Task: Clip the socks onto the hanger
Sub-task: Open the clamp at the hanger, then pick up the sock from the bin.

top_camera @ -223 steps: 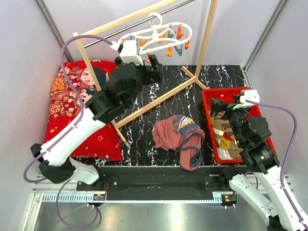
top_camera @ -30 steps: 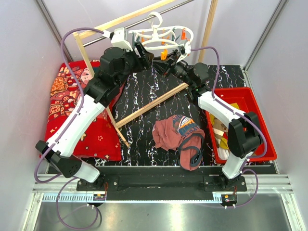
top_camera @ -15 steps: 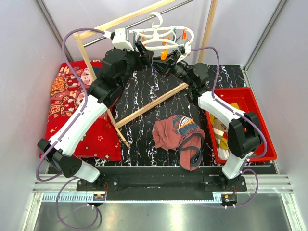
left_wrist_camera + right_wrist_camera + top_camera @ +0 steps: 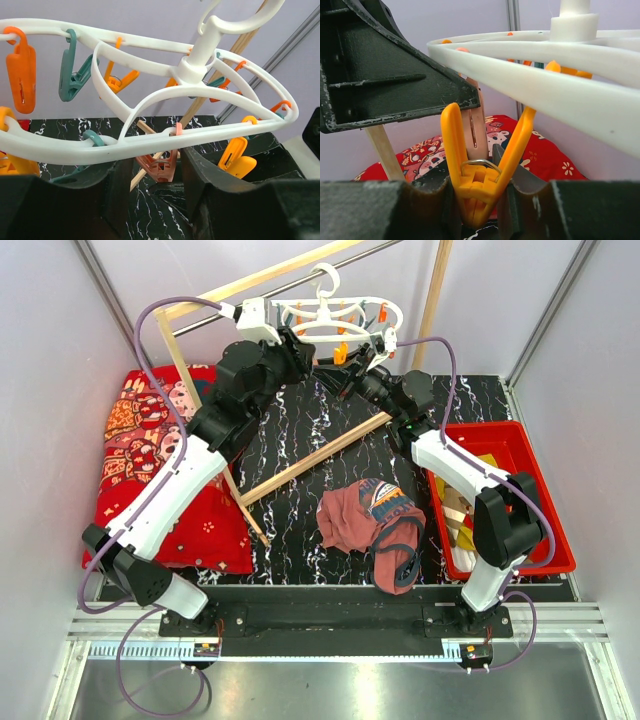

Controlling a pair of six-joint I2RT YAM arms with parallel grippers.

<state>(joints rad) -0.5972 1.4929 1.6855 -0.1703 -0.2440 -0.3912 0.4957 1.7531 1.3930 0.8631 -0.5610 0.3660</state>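
At the far left of the worktop (image 4: 290,530) lies a red cartoon-print cushion (image 4: 150,460). The left gripper (image 4: 157,186) is raised to the near edge of the white oval hanger (image 4: 335,315), which hangs by its hook from the metal rail (image 4: 250,292). Its jaws are part open with a salmon peg (image 4: 160,167) between them; whether the fingers (image 4: 120,192) touch that peg cannot be told. Just right of it, under the same ring, the right gripper (image 4: 477,197) is closed on the lower end of an orange peg (image 4: 477,170), whose two arms are spread in a V. A rust-maroon garment (image 4: 375,525) lies at mid worktop. The socks (image 4: 462,520) lie in a red bin (image 4: 495,426) at the right, well apart from both grippers and the hanger.
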